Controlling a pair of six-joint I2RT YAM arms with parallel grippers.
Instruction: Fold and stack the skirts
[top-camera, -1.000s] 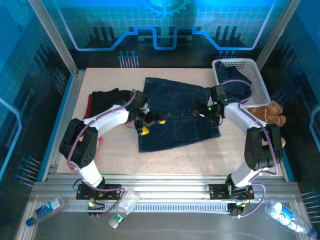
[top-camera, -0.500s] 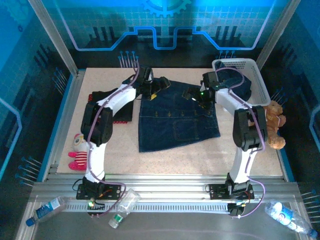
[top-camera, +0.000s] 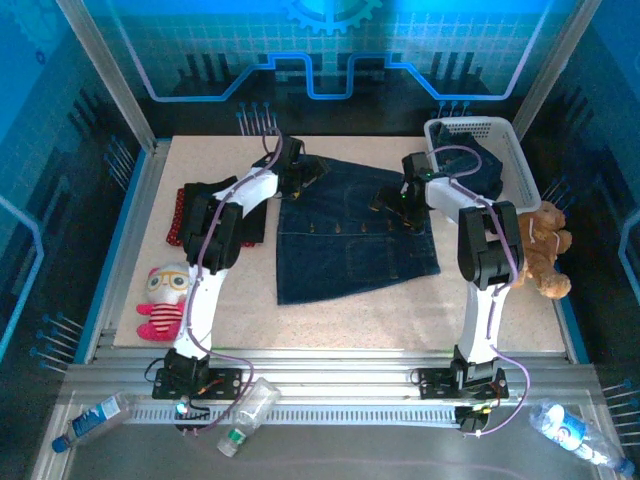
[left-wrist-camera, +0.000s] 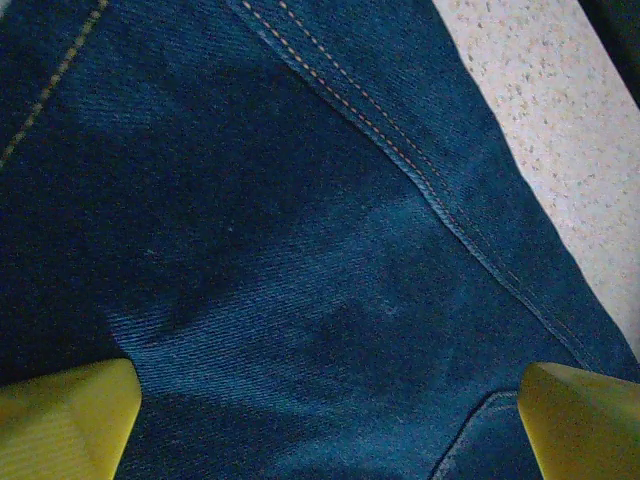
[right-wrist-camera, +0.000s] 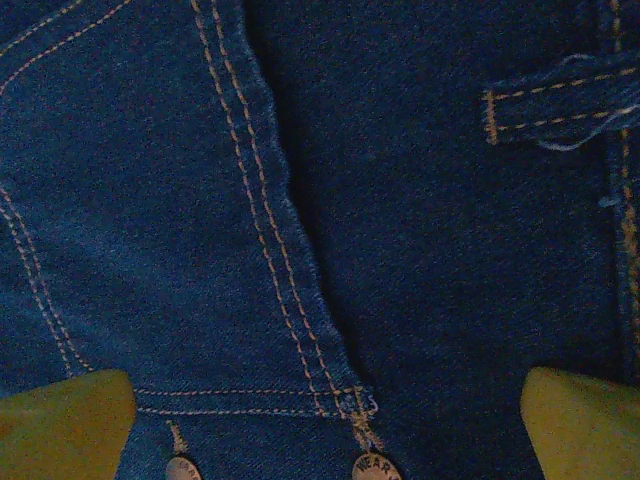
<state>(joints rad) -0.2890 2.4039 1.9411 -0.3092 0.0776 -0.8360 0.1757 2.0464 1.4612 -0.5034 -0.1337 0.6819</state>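
Nearest, at the lower left of the overhead frame, a plush doll is seen on the bench; beyond it one denim skirt is laid flat at mid-frame, with a red dotted skirt and a black skirt piled to its left; over its far half the left tool and right tool are held low, both spread wide, nothing pinched; a second denim skirt is left in the basket at upper right. If one tool were closed short of the far side, the edge could be lifted unevenly; a skewed fold would likely result.
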